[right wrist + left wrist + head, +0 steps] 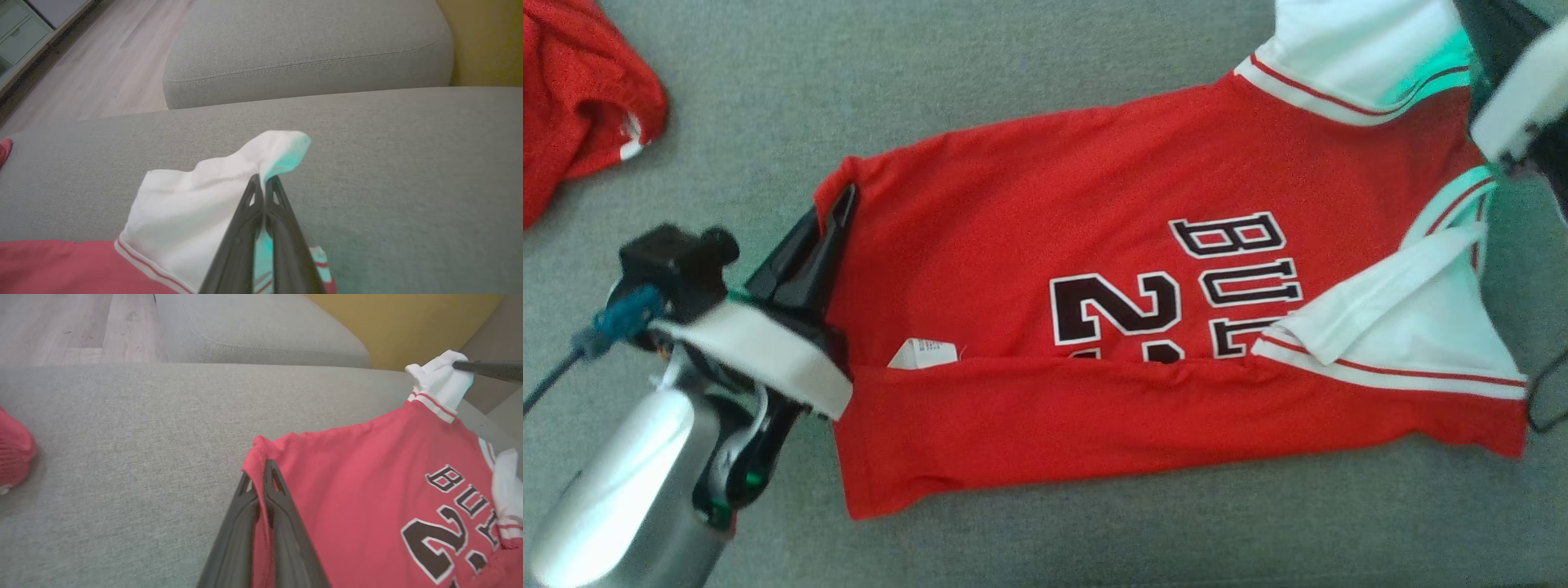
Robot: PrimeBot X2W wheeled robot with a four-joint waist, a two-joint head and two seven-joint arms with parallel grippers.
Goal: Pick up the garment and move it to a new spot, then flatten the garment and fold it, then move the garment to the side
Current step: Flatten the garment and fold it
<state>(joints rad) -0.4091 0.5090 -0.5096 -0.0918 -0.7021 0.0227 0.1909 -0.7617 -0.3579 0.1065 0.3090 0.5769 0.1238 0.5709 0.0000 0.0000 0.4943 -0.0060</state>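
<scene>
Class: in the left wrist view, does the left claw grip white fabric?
No, the left claw pinches a red corner of the jersey.

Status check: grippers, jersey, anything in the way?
Left gripper shut on jersey hem corner. Right gripper shut on white sleeve. Jersey spread on grey cushion, one long edge folded over. Second red garment far left, apart.

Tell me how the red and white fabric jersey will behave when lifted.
Likely floppy: the red and white fabric jersey lies folded and creased. Probably sags between the left gripper and right gripper, each pinching an edge.
</scene>
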